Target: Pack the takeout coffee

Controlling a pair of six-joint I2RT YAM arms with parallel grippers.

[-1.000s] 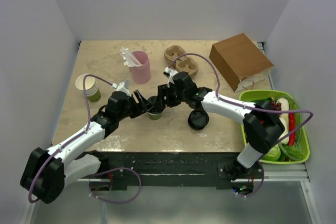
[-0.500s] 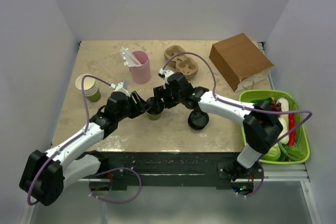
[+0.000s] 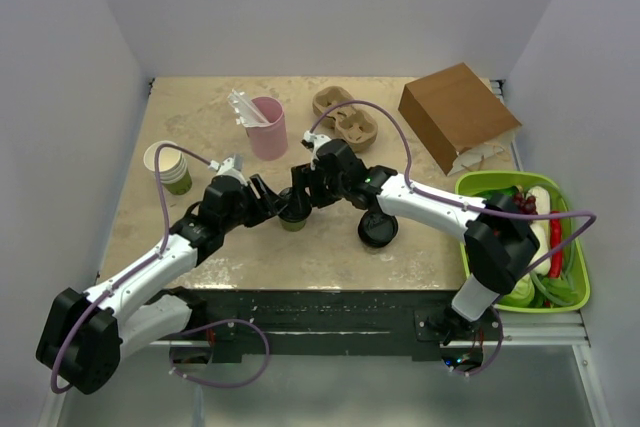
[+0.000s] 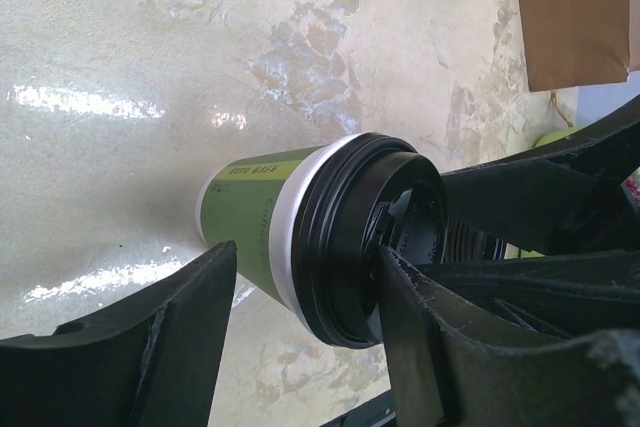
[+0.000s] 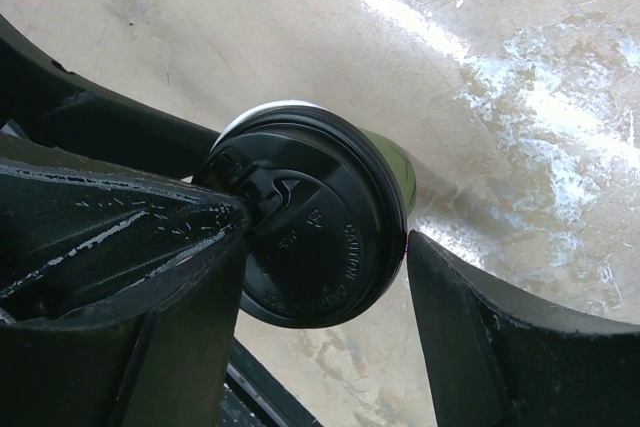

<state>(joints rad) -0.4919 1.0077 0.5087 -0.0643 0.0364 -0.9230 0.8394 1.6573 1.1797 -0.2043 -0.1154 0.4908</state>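
1. Mid-table, well away from every edge, the coffee (image 3: 293,217) stands upright: a green cup with a white band under its black lid (image 5: 320,247).
2. From the left, the left gripper (image 4: 305,267) straddles the cup. One finger (image 4: 180,337) lies against the green wall and the other against the rim of the lid, so it pinches the coffee.
3. From the right and above, the right gripper (image 5: 328,229) has the lid between its fingers. Both fingers (image 5: 480,347) meet the lid's edge, so it too is closed on the coffee.
4. The two grippers crowd the coffee from both sides and sit close to each other. A little bare table shows between them just behind the coffee.
5. Toward the near edge, the table (image 3: 300,262) is open in front of the coffee.
6. To the right, a lid stack (image 3: 378,230) sits near the coffee, just beside the right arm.
7. Behind and to the left, the pink cup (image 3: 268,129) stands apart from the coffee. Bare surface lies between them.
8. Straight behind, the carrier (image 3: 345,117) lies near the far edge, apart from the grippers.
9. At the left edge, the cup stack (image 3: 168,167) stands well apart from the coffee, close to the left arm's cable.
10. At the far right corner, the bag (image 3: 457,117) lies on its side, its mouth facing the bin (image 3: 482,178).
11. The bin sits along the table's right edge and holds vegetables, well apart from the coffee.
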